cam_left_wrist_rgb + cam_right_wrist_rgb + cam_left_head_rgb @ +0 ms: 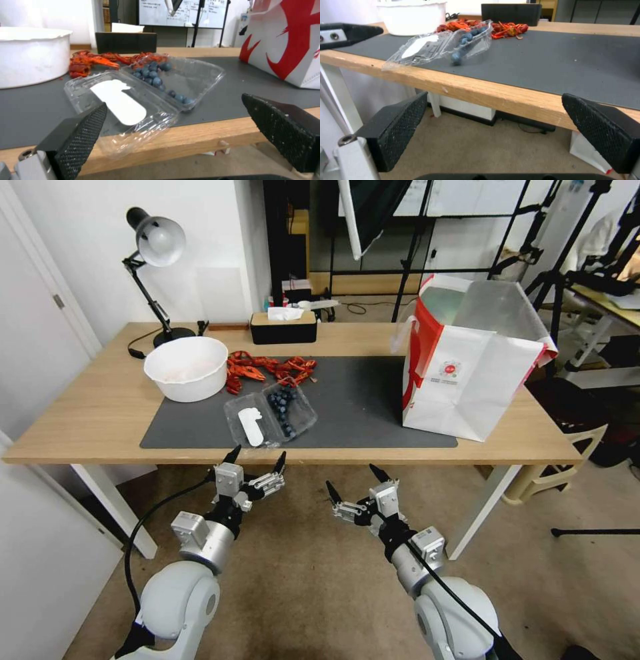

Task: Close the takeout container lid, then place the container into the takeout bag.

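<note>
Clear plastic is the story here — the takeout container (270,416) lies splayed open at the near edge of the wooden surface (80,420), its blueberry-filled half on the dark mat (373,400) and the lid (249,424), with its white elongated label, flopped to the left of it, its front corner poking out past the mat toward the surface's lip. The left tool (255,459) hangs just off that near edge, almost straight in front of the lid, fingers spread wide and holding nothing; the right tool (351,482) sits lower and off to the side, also spread and empty, well apart from the box. So the left arm looks the nearer one by a clear margin. The hinge runs roughly away from the robot with a slant, so I'd judge the lid has to swing over sideways toward the berries, to the robot's right. Room? A white bowl (186,368) and red crayfish (267,369) crowd the far side, close behind the box, while the mat to the right is open all the way to the takeout bag (470,363) — upright, mouth gaping, well apart from the container.
</note>
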